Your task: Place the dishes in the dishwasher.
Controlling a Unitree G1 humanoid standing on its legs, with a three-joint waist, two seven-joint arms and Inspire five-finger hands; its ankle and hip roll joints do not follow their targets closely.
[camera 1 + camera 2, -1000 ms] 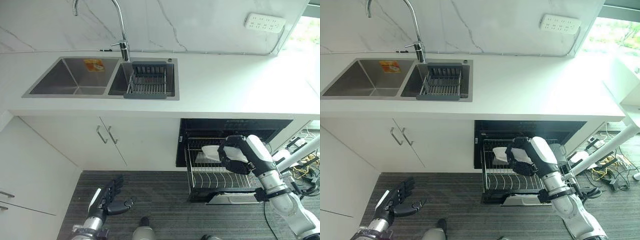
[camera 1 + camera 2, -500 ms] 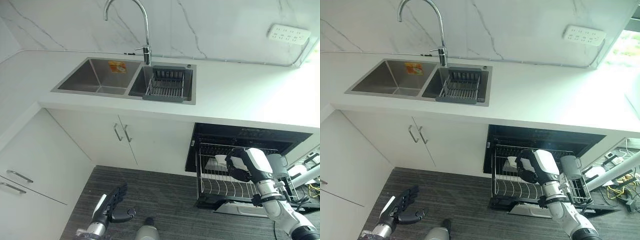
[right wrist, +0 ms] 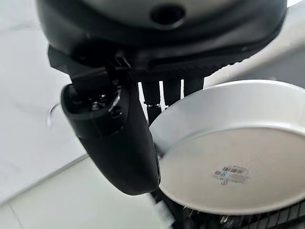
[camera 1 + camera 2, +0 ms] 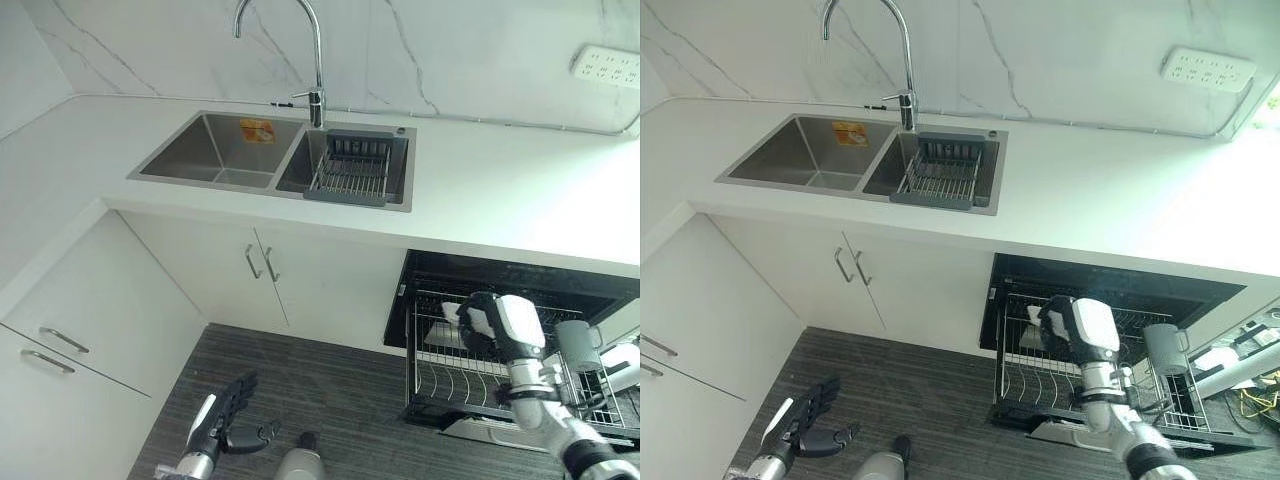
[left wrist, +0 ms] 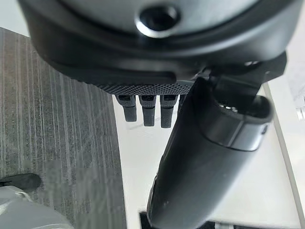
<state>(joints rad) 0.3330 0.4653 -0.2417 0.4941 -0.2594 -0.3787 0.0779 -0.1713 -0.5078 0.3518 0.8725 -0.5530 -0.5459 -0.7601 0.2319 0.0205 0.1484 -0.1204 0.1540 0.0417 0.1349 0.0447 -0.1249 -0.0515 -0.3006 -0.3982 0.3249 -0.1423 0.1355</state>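
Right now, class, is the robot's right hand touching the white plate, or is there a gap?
Touching. The right wrist view shows the right hand with its thumb against the rim of the white plate and its fingers behind it.

Brushed steel on the sink (image 4: 215, 150), dull sheen, with a polished chrome tap (image 4: 300, 50) rising at its back edge. The surface (image 4: 500, 190) around the sink is smooth white stone, plain and glossy. The rack (image 4: 1080, 370) below that surface is thin bright wire. The plate (image 3: 233, 152) looks like smooth glazed white ceramic, held against matt black plastic of the right hand (image 3: 114, 138). Ribbed grey floor (image 4: 340, 390).
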